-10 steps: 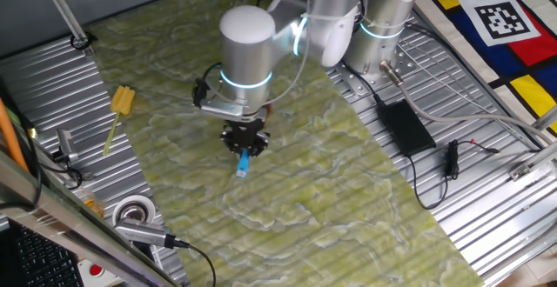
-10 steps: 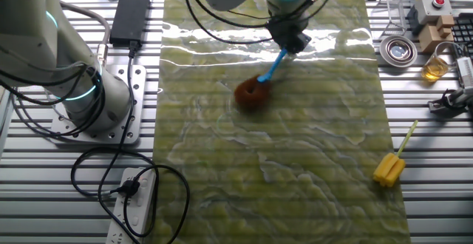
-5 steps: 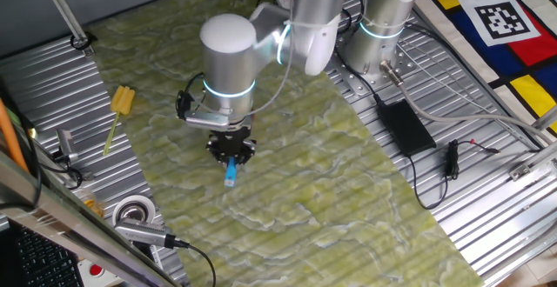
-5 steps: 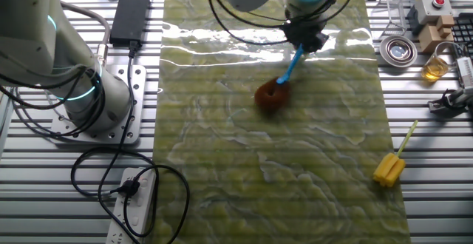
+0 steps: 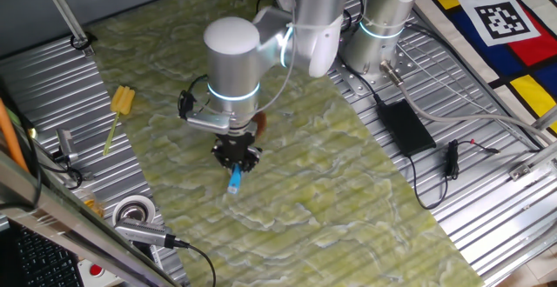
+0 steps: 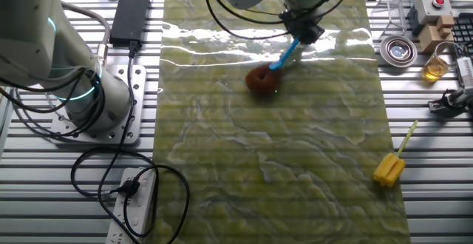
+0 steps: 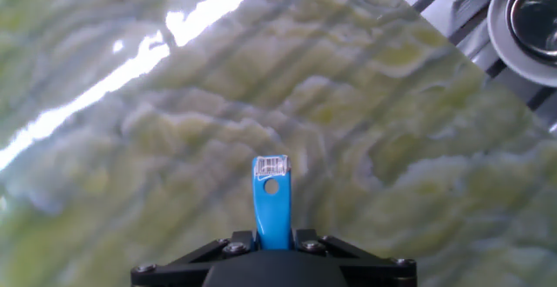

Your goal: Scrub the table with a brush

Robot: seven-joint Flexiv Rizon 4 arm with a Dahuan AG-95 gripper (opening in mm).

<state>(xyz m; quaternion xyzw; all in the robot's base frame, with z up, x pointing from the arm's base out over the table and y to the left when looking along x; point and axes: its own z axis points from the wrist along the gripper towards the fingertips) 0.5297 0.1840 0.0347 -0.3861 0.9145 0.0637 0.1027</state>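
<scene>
From one fixed view the gripper has edged a little toward the near side of the table since half a second ago, the brush poking its light-blue handle out below the fingers. From the other fixed view the reddish-brown tuft has slid left and slightly up the marbled surface — bristles down on it, handle slanting up into the closed jaws. In the hand view the fingers are clamped tight on the handle, whose tip carries a small white label — too blurred to read.
</scene>
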